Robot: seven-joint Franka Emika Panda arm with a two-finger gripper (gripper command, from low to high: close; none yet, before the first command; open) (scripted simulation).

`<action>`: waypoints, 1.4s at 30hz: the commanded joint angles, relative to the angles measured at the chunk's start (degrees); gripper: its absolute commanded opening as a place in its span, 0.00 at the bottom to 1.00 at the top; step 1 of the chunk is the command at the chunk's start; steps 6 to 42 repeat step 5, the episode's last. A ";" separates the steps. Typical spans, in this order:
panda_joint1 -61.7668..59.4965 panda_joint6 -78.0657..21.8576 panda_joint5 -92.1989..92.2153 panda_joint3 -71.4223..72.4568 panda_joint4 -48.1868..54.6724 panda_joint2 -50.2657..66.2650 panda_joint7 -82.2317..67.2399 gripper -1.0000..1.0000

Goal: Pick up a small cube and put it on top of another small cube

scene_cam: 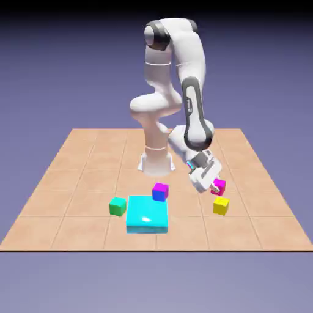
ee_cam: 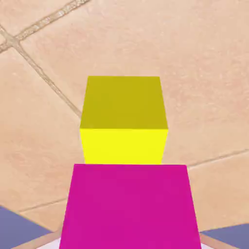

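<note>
"Briefly, ext. view: where's the magenta cube (scene_cam: 220, 187)?"

"At the gripper (scene_cam: 214, 186), approx. 12 o'clock from the yellow cube (scene_cam: 220, 206). Hand view: same bearing reversed, i.e. yellow at 12 o'clock from magenta."

"Jaw state?"

"Closed on the magenta cube, w/ its width between them; tips hidden behind it. Hand tilted."

"Yellow cube's support?"

"Tiled tabletop (scene_cam: 79, 183). Can't tell whether magenta touches yellow."

"Other labelled pts?"

"Cyan block (scene_cam: 147, 215), approx. 9 o'clock from yellow; green cube (scene_cam: 117, 206), at the block's 9 o'clock; magenta-topped blue cube (scene_cam: 160, 192), at its 1 o'clock."
</note>
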 commanded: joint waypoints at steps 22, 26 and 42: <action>0.02 -0.14 0.18 0.02 0.22 0.41 -0.20 1.00; 0.02 -0.14 0.18 0.02 0.22 0.41 -0.20 1.00; 0.02 -0.14 0.18 0.02 0.22 0.41 -0.20 1.00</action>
